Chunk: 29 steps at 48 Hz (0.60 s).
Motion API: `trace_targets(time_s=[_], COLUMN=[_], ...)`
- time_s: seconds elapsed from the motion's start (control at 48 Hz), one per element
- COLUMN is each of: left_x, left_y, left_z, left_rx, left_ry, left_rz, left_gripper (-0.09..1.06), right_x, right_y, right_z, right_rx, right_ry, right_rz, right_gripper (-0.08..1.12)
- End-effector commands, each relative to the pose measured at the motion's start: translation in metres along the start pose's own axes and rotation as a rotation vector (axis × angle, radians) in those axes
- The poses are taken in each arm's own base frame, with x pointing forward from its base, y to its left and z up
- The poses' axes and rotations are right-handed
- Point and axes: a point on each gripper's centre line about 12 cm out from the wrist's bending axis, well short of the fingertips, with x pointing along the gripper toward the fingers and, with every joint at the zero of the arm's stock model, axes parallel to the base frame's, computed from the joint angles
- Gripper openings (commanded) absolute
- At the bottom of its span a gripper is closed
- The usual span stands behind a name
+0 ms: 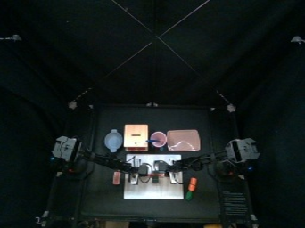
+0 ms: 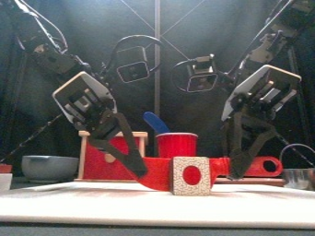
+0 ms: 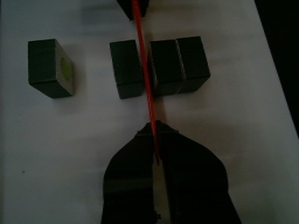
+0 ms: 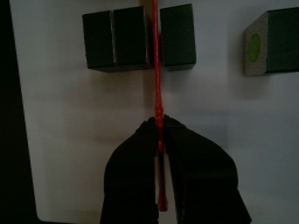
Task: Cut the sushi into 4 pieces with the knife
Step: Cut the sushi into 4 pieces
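Likely second cut: left gripper [image 3: 151, 133] and right gripper [image 4: 158, 124] clamp red knife [image 3: 145, 79] in sushi roll [image 3: 177, 63], board [image 1: 149, 191] at table's [image 1: 105, 200] 6 o'clock; next lift blade straight out of seam.

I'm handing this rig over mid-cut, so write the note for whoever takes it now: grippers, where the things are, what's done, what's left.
Left gripper: shut on the thin red toy knife.
Right gripper: shut on the same knife, at its other end.
The blade stands in the dark green sushi roll, between one block and two still joined, on the flat white cutting board.
One cut dark green block lies apart from the roll on the board.
Done: two cuts through.
Left: one more cut to make four pieces.
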Motion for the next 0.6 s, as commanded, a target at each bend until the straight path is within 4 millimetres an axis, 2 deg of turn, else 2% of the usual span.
trace_targets(time_s=[0.021,0.604], left_x=[0.000,-0.005], left_y=[0.008,0.028], left_z=[-0.005,0.000], left_rx=[0.003,0.040], left_ry=[0.019,0.003], left_rz=[0.013,0.045], left_gripper=[0.35,0.35], right_x=[-0.003,-0.010], right_y=[-0.003,-0.020], right_z=[-0.001,0.005], right_rx=[-0.006,0.017], right_ry=[-0.001,-0.025], right_rz=[-0.006,-0.034], right_gripper=[0.15,0.15])
